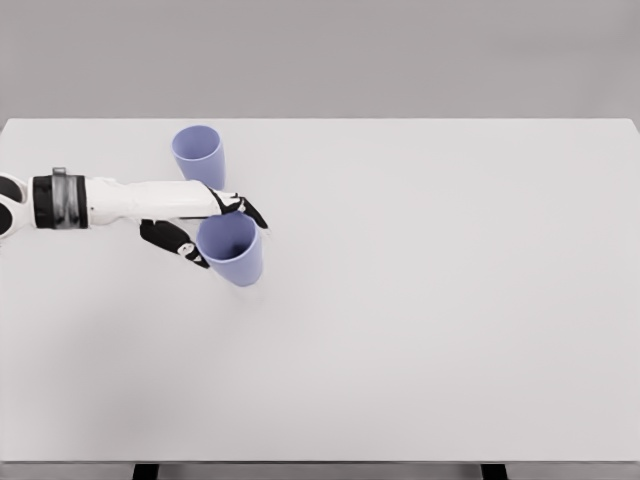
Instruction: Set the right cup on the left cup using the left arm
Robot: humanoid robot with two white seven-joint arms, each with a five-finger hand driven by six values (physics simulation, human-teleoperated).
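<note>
At left of centre the left hand (205, 228) has its fingers closed around the held cup (232, 248), and to do this well it should carry that cup up-frame, level and centred over the free cup (198, 155) on the tabletop (450, 300), then lower it straight in. Whether the held cup clears the tabletop is hard to tell, and the right arm is out of frame.

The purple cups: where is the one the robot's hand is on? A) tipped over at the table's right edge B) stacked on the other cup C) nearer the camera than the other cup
C: the left hand wraps the nearer cup, which sits apart from the far cup.
</note>
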